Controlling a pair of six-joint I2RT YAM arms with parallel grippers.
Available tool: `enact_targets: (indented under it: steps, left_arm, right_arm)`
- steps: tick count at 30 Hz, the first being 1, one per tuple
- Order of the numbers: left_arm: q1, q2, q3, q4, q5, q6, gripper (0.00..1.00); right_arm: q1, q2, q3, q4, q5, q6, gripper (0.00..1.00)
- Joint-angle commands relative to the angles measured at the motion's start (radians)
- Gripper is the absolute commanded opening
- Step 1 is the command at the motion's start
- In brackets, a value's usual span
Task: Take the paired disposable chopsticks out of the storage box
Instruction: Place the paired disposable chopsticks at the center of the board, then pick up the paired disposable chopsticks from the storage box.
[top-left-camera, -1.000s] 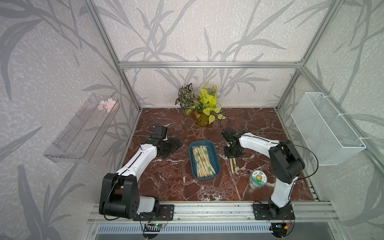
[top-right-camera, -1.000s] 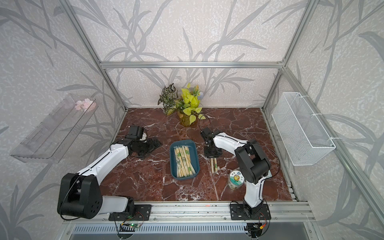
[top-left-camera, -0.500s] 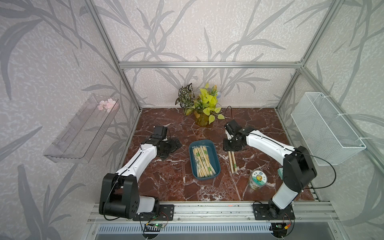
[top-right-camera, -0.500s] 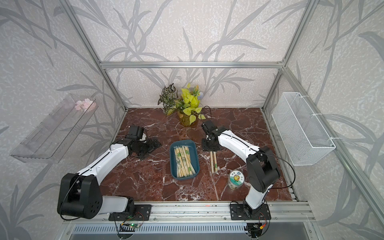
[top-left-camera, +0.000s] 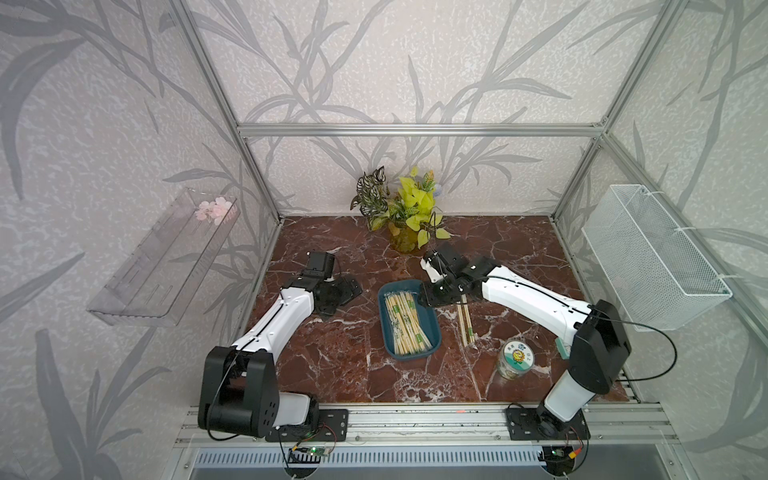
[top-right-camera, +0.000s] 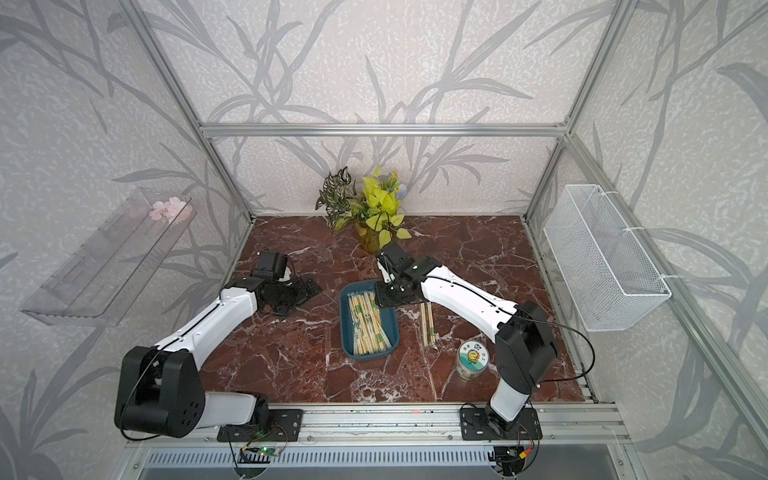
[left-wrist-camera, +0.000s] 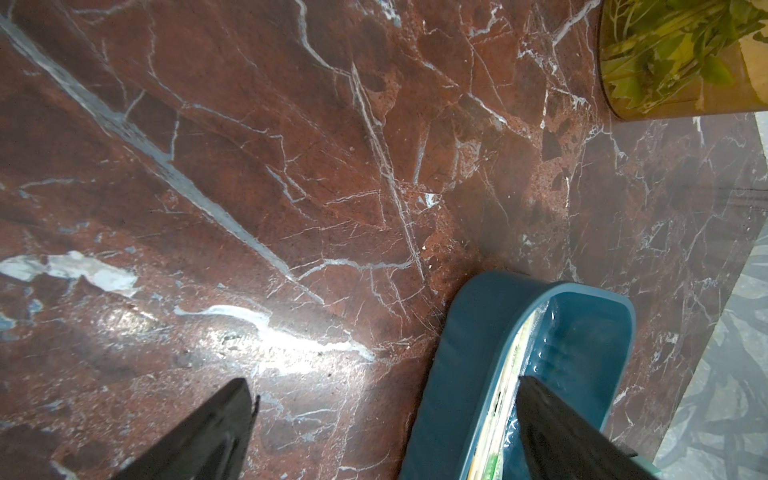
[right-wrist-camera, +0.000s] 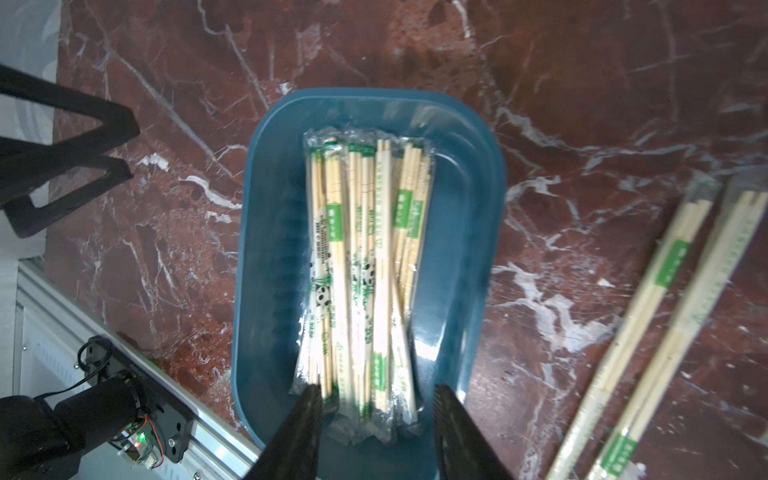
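Half open and empty, the right gripper (right-wrist-camera: 378, 390) is hovering over the storage box (right-wrist-camera: 270, 249), probably needing to drop and close on the paired disposable chopsticks (right-wrist-camera: 361, 249) beneath it.

The gap between the right fingers (right-wrist-camera: 299, 436) stands free above the chopsticks (right-wrist-camera: 365, 257), hemmed by the box (right-wrist-camera: 270, 249) walls just outside both fingers, with loose pairs (right-wrist-camera: 665, 266) on the worktop (right-wrist-camera: 561, 124) beyond one, while bare worktop lies between the left fingers (left-wrist-camera: 199, 440).
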Motion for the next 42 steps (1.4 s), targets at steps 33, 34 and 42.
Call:
enact_targets:
  steps: [33,34,42]
  left_arm:
    - [0.056,0.011,-0.02,-0.013,0.002,0.052,0.99]
    - [0.058,0.01,-0.021,-0.012,0.005,0.052,0.99]
    - [0.066,0.012,-0.027,-0.006,0.013,0.051,0.99]
  right_arm:
    - [0.13,0.28,0.119,-0.033,0.074,0.002,0.45]
    - [0.129,0.287,0.122,-0.038,0.083,0.003,0.44]
    - [0.127,0.315,0.132,-0.066,0.143,0.003,0.35]
